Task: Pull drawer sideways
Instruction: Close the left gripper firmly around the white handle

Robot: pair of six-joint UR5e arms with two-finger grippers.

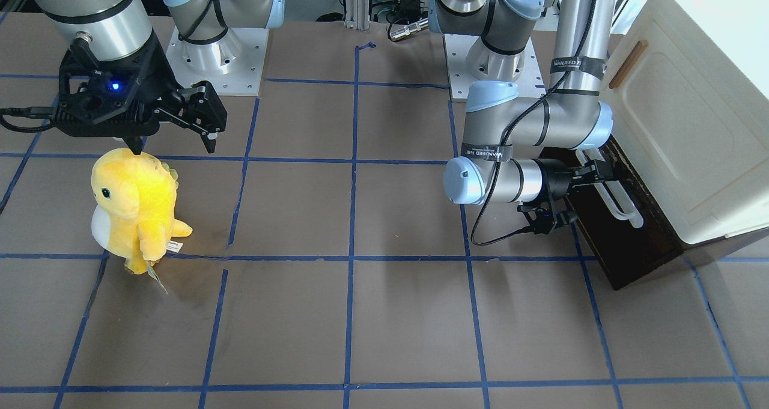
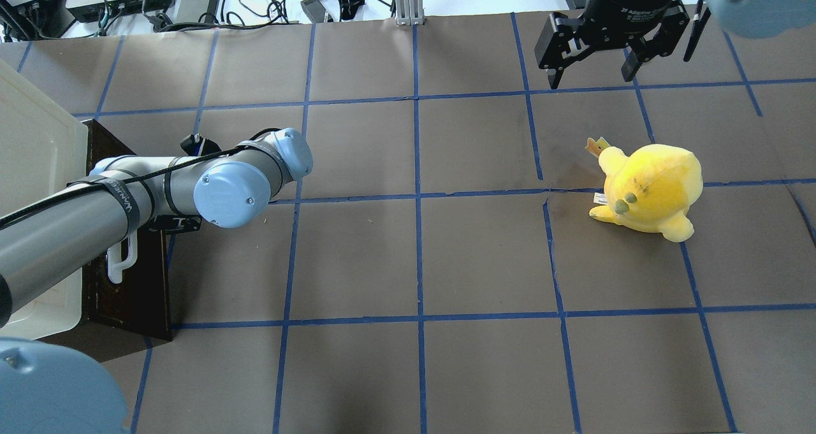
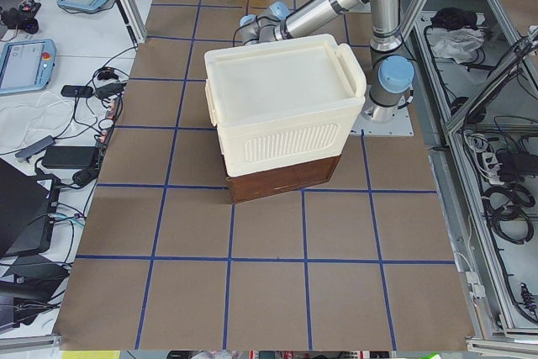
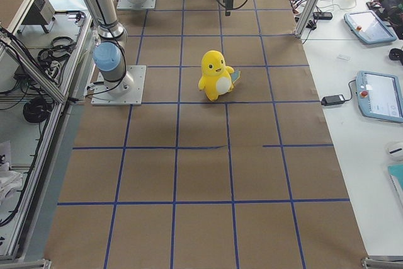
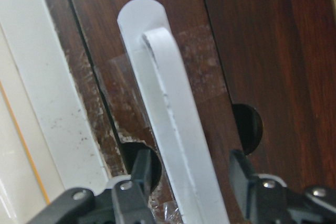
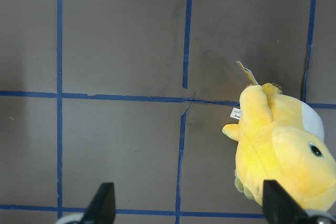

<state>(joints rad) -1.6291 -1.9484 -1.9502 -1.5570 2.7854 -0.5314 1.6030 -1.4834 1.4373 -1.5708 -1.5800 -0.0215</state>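
The dark brown wooden drawer point(image 1: 625, 247) sits under a cream-white cabinet point(image 1: 679, 127) at the table's end on my left. Its long white bar handle point(image 1: 622, 208) faces the table's middle. The drawer also shows in the overhead view point(image 2: 127, 287) and the exterior left view point(image 3: 282, 178); its pale interior is hidden. My left gripper point(image 1: 601, 173) is at the handle. In the left wrist view my left gripper point(image 5: 190, 169) is open, one finger point(image 5: 142, 169) on each side of the handle point(image 5: 173, 103), with a gap to each. My right gripper point(image 2: 590, 77) is open and empty, far from the drawer.
A yellow plush toy point(image 1: 135, 205) stands on the brown, blue-taped table point(image 1: 360, 313) below my right gripper point(image 1: 174, 142); it also shows in the right wrist view point(image 6: 283, 150). The cabinet door has a small brown handle point(image 1: 628, 63). Both arm bases stand at the robot's edge.
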